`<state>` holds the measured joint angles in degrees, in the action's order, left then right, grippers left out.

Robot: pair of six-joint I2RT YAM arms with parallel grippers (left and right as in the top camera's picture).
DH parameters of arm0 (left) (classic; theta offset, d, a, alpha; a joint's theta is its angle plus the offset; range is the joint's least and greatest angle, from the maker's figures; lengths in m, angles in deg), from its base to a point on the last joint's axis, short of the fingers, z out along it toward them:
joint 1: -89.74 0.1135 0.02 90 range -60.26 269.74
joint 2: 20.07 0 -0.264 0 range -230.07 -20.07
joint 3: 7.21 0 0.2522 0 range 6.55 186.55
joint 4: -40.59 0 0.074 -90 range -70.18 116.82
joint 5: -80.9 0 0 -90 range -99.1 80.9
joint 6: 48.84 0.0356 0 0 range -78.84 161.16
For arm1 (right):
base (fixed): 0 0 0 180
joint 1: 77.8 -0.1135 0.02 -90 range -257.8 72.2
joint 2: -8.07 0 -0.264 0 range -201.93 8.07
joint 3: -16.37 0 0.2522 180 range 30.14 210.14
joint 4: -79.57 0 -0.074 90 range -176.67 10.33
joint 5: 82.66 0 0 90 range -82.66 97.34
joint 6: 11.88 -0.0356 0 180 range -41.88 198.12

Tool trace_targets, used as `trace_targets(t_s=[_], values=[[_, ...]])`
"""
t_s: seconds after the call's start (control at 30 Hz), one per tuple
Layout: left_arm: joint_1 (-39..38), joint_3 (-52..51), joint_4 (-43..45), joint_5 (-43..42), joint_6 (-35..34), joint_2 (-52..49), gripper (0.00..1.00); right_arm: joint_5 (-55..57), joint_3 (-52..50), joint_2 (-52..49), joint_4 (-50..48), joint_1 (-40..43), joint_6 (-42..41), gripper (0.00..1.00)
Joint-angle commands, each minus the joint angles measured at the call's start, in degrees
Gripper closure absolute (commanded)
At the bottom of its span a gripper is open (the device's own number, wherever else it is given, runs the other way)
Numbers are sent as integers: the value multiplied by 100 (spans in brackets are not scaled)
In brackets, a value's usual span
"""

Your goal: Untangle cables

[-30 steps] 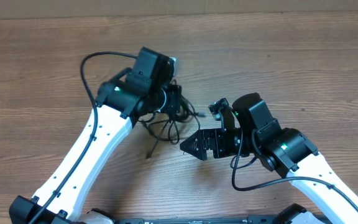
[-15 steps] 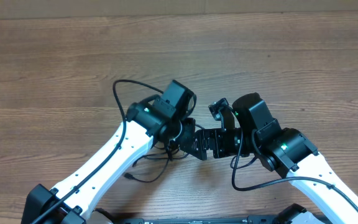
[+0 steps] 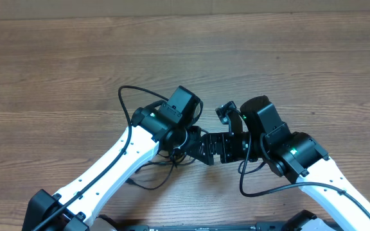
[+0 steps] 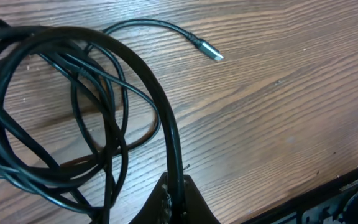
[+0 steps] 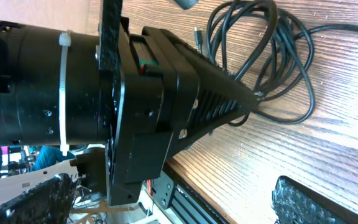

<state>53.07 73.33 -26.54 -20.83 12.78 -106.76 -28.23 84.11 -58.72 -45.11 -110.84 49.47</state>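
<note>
Left wrist view: left gripper (image 4: 176, 198) pinches one strand of the seemingly limp, light cables (image 4: 169, 134); right gripper (image 3: 204, 151) gapes empty; best grabbed beside the plug (image 4: 210, 51).

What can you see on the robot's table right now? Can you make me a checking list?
Surface: brown wooden table.
Job's things: cables, thin black cords in tangled loops; one silvery plug lies out on the wood.
Clutter: nothing seen.
Grippers: left gripper shut on a cord of the bundle; right gripper open, holding nothing, with the left one close in front of it.
Cables: thicker black arm wires loop off each arm.
Surroundings: black rail along the table's near edge.
</note>
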Motion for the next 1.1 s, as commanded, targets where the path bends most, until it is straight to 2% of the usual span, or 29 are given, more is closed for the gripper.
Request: trace_targets(t_s=[0.0, 0.33, 1.07], values=[[4, -22, 24, 76, -39, 13, 96, 17, 42, 109, -28, -4, 15, 0], [4, -22, 608, 72, -297, 13, 96, 17, 42, 109, -28, -4, 15, 0], [4, -22, 260, -31, -295, 13, 96, 210, 42, 109, -111, -2, 13, 0]])
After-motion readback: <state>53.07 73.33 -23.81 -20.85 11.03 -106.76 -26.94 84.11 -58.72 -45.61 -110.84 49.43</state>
